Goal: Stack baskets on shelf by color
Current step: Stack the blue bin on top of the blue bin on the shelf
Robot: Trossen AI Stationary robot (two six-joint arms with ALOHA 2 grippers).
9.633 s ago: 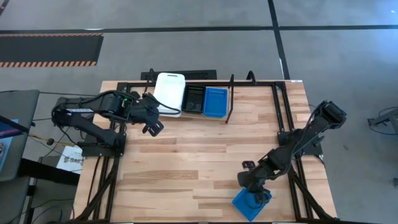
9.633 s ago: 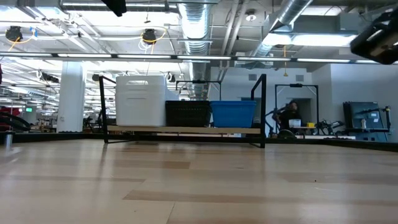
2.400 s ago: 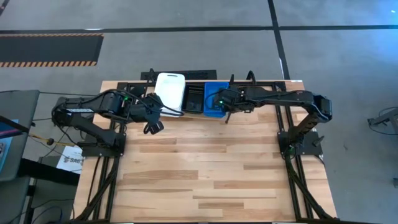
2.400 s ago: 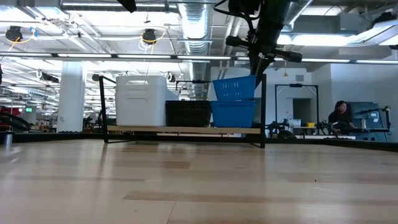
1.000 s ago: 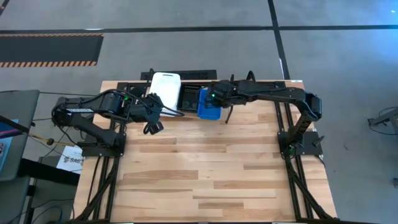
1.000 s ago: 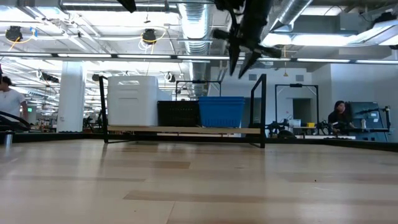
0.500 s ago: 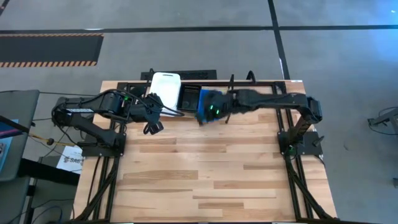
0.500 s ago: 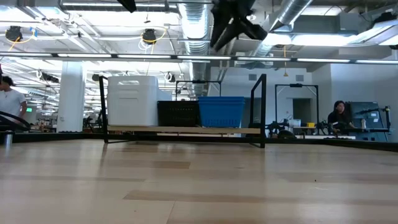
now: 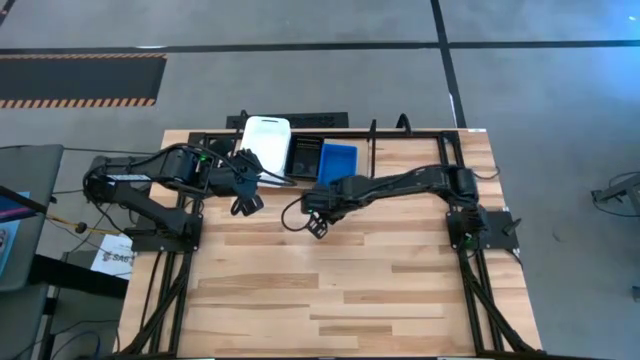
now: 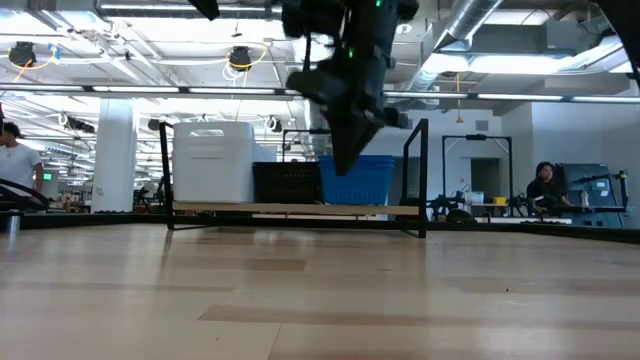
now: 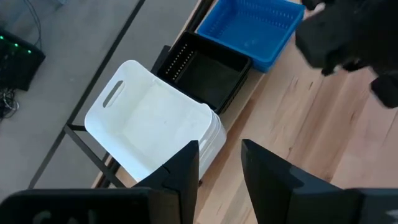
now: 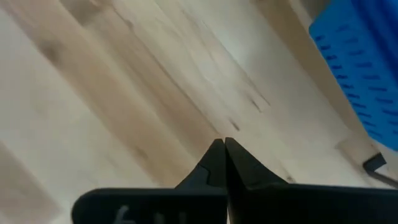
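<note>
I'm looking down on the shelf point(image 9: 400, 132) at the far edge of the table point(image 9: 330, 280), and it's carrying 3 stacks side by side: the white baskets point(image 9: 266, 148), then the black baskets point(image 9: 304, 157), then the blue baskets point(image 9: 337, 161), each touching its neighbour. Grouping them by color this way is what the job asks for, and I judge the sorting is essentially finished, since I'm seeing no loose basket on the wood.

I'm holding the right gripper point(image 9: 316, 218) over bare table just in front of the blue stack, carrying nothing; in its wrist view the 2 fingers point(image 12: 219, 163) are pressed together at the tips, with only wood beneath them and a corner of blue basket at the edge of the view. That spot is keeping it away from the rack's upright dividers.

I'm parking the left gripper point(image 9: 245, 200) near the white stack, fingers point(image 11: 186, 167) spread apart with nothing between them, aimed toward the front corner of the white baskets, so it is waiting out of the right arm's way.
</note>
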